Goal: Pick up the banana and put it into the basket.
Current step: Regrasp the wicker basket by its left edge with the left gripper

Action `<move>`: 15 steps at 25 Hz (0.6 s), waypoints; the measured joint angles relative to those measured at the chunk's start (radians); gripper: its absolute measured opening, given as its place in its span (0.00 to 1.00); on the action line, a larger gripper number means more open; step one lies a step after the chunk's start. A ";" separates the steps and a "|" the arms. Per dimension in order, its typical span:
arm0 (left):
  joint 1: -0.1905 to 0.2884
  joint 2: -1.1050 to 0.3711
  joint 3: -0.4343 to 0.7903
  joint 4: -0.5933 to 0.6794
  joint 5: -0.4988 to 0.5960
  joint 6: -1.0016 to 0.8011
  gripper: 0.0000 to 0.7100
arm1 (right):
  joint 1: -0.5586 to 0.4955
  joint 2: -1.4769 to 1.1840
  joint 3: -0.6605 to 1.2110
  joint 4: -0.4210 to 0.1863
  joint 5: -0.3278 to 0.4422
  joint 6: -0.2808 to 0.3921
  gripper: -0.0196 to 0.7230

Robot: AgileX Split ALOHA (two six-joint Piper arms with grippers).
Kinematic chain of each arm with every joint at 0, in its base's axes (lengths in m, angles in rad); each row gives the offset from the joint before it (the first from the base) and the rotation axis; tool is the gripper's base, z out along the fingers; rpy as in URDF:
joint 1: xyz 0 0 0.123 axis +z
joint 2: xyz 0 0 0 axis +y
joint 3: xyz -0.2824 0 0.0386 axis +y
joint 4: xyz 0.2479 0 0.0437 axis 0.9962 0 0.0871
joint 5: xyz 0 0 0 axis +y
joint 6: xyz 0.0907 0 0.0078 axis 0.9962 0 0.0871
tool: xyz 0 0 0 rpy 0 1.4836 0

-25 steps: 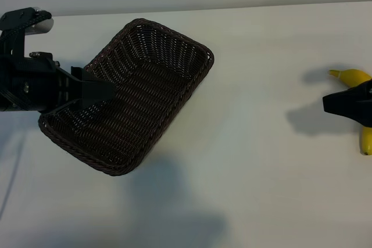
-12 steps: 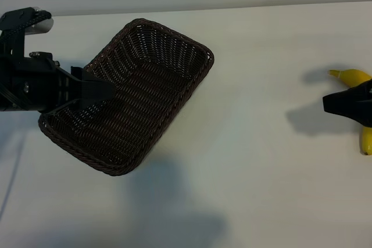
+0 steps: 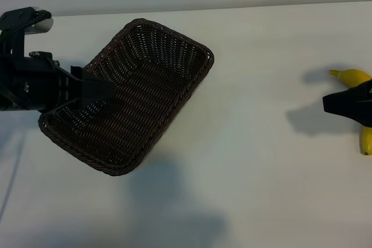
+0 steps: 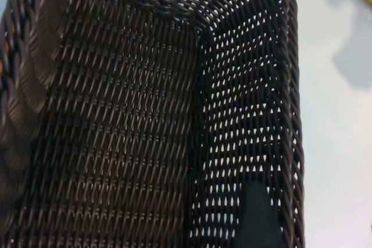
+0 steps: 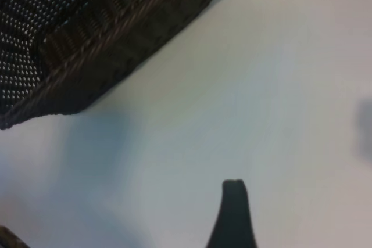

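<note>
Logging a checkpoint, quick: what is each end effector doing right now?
Left end effector: open, over the basket, holding nothing.
Right end effector: open, above the banana, not gripping it.

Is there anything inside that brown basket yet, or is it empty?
Empty. The basket shows only bare weave inside, in the exterior view and in the left wrist view. The banana lies on the table, far from it.
</note>
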 joint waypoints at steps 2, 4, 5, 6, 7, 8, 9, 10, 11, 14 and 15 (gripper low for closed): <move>0.000 0.000 0.000 0.000 -0.006 0.005 0.70 | 0.000 0.000 0.000 0.000 0.000 0.000 0.81; 0.000 0.000 0.000 0.000 -0.003 -0.002 0.70 | 0.000 0.000 0.000 0.000 0.000 0.000 0.81; 0.000 0.000 0.000 0.000 0.004 -0.017 0.70 | 0.000 0.000 0.000 0.000 0.000 0.000 0.81; 0.000 -0.003 0.000 0.000 0.011 -0.044 0.70 | 0.000 0.000 0.000 0.000 0.000 0.000 0.81; 0.000 -0.007 0.000 0.000 0.020 -0.084 0.70 | 0.000 0.000 0.000 0.000 0.000 0.000 0.81; 0.000 -0.015 0.000 0.000 0.028 -0.126 0.70 | 0.000 0.000 0.000 0.000 0.000 0.000 0.81; 0.000 -0.026 0.000 0.000 0.031 -0.183 0.70 | 0.000 0.000 0.000 0.000 0.000 0.000 0.81; 0.000 -0.038 0.000 0.000 0.034 -0.245 0.70 | 0.000 0.000 0.000 0.000 0.000 0.000 0.81; 0.000 -0.048 0.000 0.000 0.036 -0.299 0.70 | 0.000 0.000 0.000 0.000 0.000 0.000 0.81; 0.000 -0.065 0.000 0.024 0.036 -0.520 0.70 | 0.000 0.000 0.000 0.000 0.000 0.000 0.81; 0.000 -0.067 0.000 0.042 0.040 -0.594 0.70 | 0.000 0.000 0.000 0.000 0.000 0.000 0.81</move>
